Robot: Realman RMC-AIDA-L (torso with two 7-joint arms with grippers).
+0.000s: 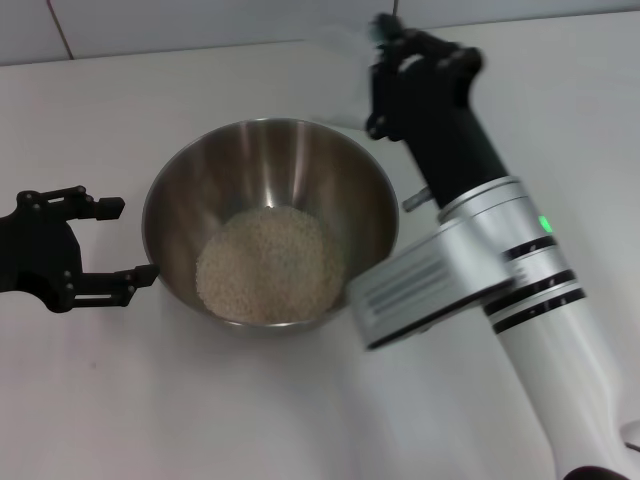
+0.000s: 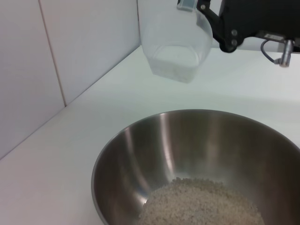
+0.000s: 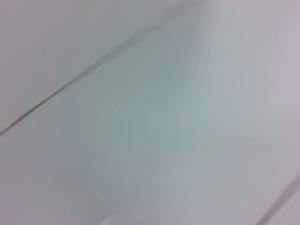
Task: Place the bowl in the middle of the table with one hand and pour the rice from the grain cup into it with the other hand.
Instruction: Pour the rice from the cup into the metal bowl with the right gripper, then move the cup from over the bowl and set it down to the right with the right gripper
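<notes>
The steel bowl (image 1: 180, 195) stands on the white table (image 1: 200, 400) with a mound of rice (image 1: 268, 265) in its bottom. It also shows in the left wrist view (image 2: 140, 154), as does the rice (image 2: 201, 204). My right gripper (image 1: 385, 75) is shut on the clear grain cup (image 1: 340, 70) and holds it in the air above the bowl's far right rim. In the left wrist view the cup (image 2: 173, 42) looks almost empty. My left gripper (image 1: 130, 240) is open beside the bowl's left rim, holding nothing.
A tiled wall (image 2: 56, 56) runs along the table's far edge. My right forearm (image 1: 480, 260) crosses over the table just right of the bowl. The right wrist view shows only a blurred pale surface.
</notes>
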